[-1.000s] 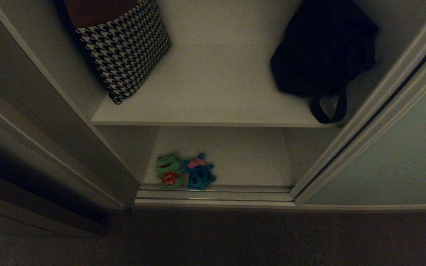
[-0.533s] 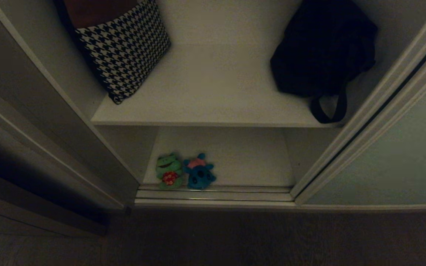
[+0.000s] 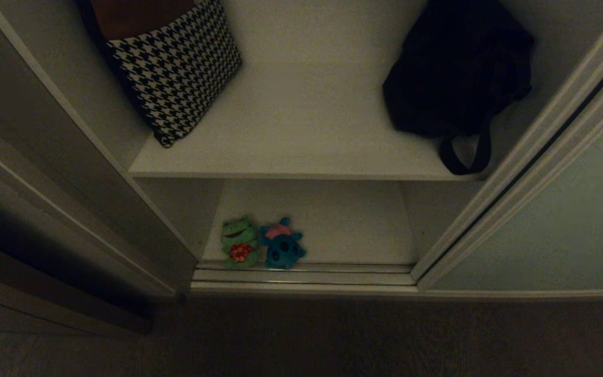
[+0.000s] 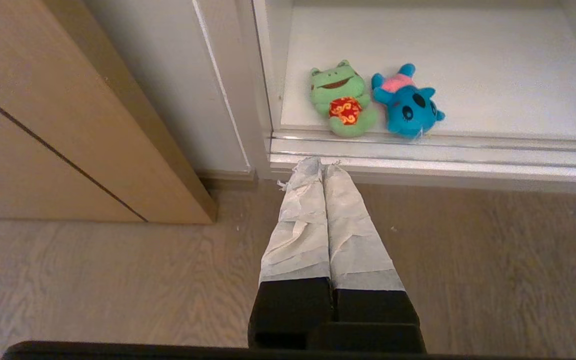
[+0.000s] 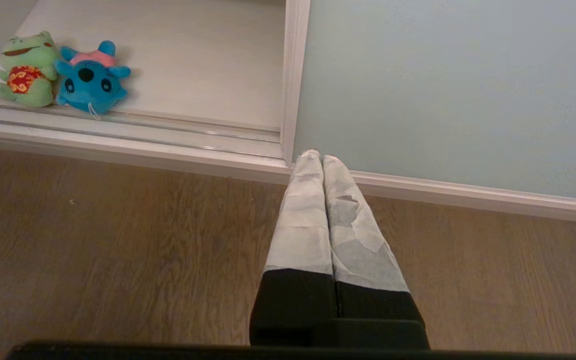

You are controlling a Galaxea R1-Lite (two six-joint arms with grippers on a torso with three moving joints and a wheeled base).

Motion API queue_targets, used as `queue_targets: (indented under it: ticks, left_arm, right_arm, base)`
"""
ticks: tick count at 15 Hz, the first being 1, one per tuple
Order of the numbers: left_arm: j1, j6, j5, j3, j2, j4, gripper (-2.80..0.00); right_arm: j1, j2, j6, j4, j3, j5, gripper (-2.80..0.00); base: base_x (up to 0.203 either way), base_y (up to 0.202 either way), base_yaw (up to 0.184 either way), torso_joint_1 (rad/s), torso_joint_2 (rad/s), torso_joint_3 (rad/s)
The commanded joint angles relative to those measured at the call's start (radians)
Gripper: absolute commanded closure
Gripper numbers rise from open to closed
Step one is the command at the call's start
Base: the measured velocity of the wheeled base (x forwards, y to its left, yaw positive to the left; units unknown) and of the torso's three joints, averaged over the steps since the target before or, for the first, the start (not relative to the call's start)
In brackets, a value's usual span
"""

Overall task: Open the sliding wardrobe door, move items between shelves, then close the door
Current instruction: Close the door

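Note:
The pale grey-green sliding wardrobe door (image 3: 568,220) (image 5: 443,85) stands slid to the right, leaving the wardrobe open. A green frog plush (image 3: 238,242) (image 4: 343,97) (image 5: 25,70) and a blue plush (image 3: 282,245) (image 4: 408,102) (image 5: 90,80) lie side by side at the front left of the white bottom shelf (image 3: 343,220). The upper shelf (image 3: 301,125) is above them. My left gripper (image 4: 322,162) hangs shut over the floor just short of the door track, holding nothing. My right gripper (image 5: 320,156) is shut and empty, in front of the door's lower corner. Neither arm shows in the head view.
A houndstooth cushion (image 3: 176,68) leans at the upper shelf's left, and a black strapped bag (image 3: 458,73) sits at its right. A brown wooden panel (image 4: 68,125) stands left of the wardrobe. The silver door track (image 3: 306,275) runs along the opening above the wooden floor (image 3: 333,340).
Nothing has visibly changed in the head view; toys, cushion, bag and door stay where they were.

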Motion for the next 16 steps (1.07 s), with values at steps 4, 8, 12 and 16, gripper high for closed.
queue_targets:
  ticks: [4, 8, 12, 16]
  left_arm:
    - [0.001, -0.016, 0.002, 0.0, 0.006, -0.003, 0.0]
    - [0.001, -0.005, -0.001, 0.0, 0.006, -0.002, 0.0]
    - [0.001, -0.006, -0.001, 0.0, 0.006, -0.002, 0.0]
    - [0.001, -0.011, 0.002, -0.001, 0.006, -0.002, 0.0]
  right_arm:
    - [0.0, 0.0, -0.001, 0.0, 0.0, 0.0, 0.0]
    - [0.0, 0.0, -0.001, 0.0, 0.0, 0.0, 0.0]
    - [0.0, 0.0, 0.0, 0.0, 0.0, 0.0, 0.0]
    - [0.0, 0.0, 0.0, 0.0, 0.0, 0.0, 0.0]
  base:
    - [0.0, 0.0, 0.0, 0.0, 0.0, 0.0]
    - [0.0, 0.0, 0.0, 0.0, 0.0, 0.0]
    - [0.0, 0.0, 0.0, 0.0, 0.0, 0.0]
    - [0.0, 0.0, 0.0, 0.0, 0.0, 0.0]
